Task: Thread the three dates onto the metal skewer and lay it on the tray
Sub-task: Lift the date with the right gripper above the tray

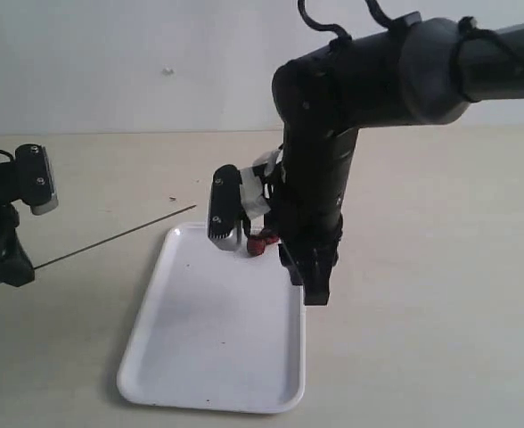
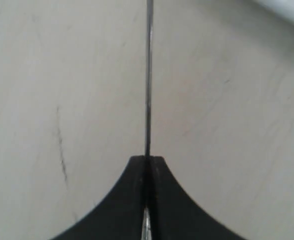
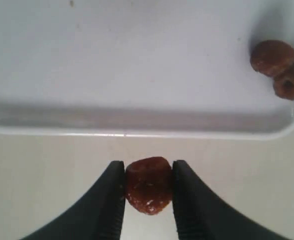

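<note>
My left gripper (image 1: 27, 267) (image 2: 148, 159) is shut on one end of the metal skewer (image 1: 115, 235) (image 2: 148, 75), a thin grey rod that slants over the table towards the tray's far left corner. The white tray (image 1: 210, 357) (image 3: 137, 125) lies in the middle. Two dark reddish dates (image 1: 260, 242) (image 3: 272, 56) rest together in its far right corner. My right gripper (image 1: 314, 287) (image 3: 148, 166) hangs just outside the tray's right rim, shut on the third date (image 3: 148, 186). That date is hidden in the exterior view.
The pale wooden table (image 1: 440, 294) spreads all round the tray. A wall (image 1: 110, 62) rises behind it. The right arm's thick black links (image 1: 333, 160) stand over the tray's far right corner. A tray edge (image 2: 289, 9) shows in the left wrist view.
</note>
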Motion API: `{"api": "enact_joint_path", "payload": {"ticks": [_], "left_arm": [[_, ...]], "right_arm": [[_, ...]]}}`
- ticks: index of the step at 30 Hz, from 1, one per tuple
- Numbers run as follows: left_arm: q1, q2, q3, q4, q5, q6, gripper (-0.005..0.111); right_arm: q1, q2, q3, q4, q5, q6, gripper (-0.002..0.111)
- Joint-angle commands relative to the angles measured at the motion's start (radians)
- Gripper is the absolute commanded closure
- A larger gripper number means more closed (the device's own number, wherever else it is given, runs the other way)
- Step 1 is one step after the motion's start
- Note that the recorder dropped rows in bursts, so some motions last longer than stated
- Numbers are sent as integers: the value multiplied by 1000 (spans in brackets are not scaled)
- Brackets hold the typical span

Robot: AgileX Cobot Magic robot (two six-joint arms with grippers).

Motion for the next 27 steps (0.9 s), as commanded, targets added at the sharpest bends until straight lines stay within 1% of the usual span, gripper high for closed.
{"api": "enact_joint_path", "payload": {"ticks": [1,4,6,10,14,18,24,27], "left_arm": [[1,-2,3,-239,42,244,107],[-1,-2,3,-318,61,326,107],[-3,-2,3,-342,76,351,107],[-3,-2,3,-343,134,403,107],[-7,-2,3,-343,157,438,107],[-29,-2,3,-345,142,460,107],[-29,-2,3,-354,98,462,107],[-29,-2,3,-359,94,462,107]], "right_arm": [[1,-77,-3,-17,59,49,77],[1,-114,-3,-17,75,63,77],[1,-133,-3,-17,77,67,77],[1,-159,-3,-17,79,67,77],[1,-167,-3,-17,79,67,77],[1,-169,-3,-10,79,69,77],[1,-169,-3,-9,84,140,77],[1,-169,-3,-1,82,133,77]]}}
